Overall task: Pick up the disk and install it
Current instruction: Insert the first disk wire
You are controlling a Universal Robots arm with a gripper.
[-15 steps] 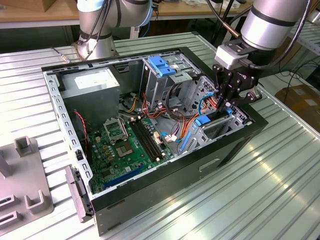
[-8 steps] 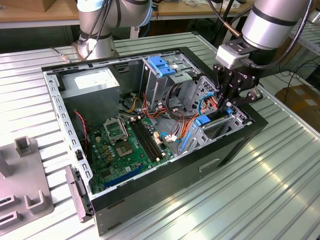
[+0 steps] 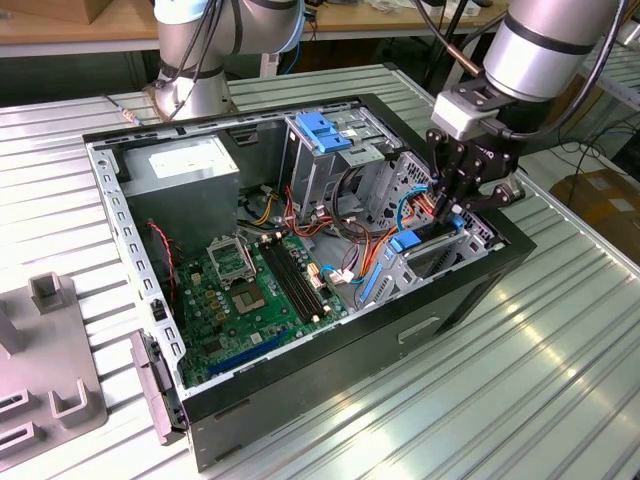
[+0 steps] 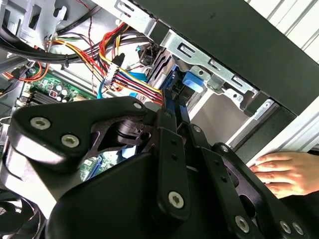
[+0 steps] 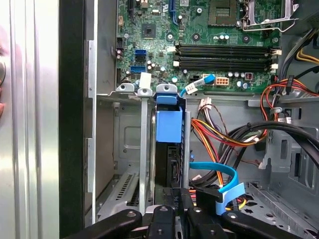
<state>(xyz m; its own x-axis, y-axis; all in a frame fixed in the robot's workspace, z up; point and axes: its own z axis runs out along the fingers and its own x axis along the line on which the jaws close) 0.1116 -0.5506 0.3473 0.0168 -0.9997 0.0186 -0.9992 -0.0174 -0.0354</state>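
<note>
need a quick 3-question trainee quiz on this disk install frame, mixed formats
1. True or false: the black open-sided metal computer case lies on the ribbed metal table.
2. The claw is nearest to: A) the grey power-supply box, B) the silver-grey hard disk with blue plastic carrier standing edge-on in its bay, C) the processor socket.
3. What rests beside the case in the second wrist view?
Key: 1 true; 2 B; 3 a person's hand.

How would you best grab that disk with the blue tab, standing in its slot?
Probably by the disk's exposed upper edge, coming straight down from above. It stands on edge in a narrow metal bay, so only that edge is free; the gripper is already there.
</note>
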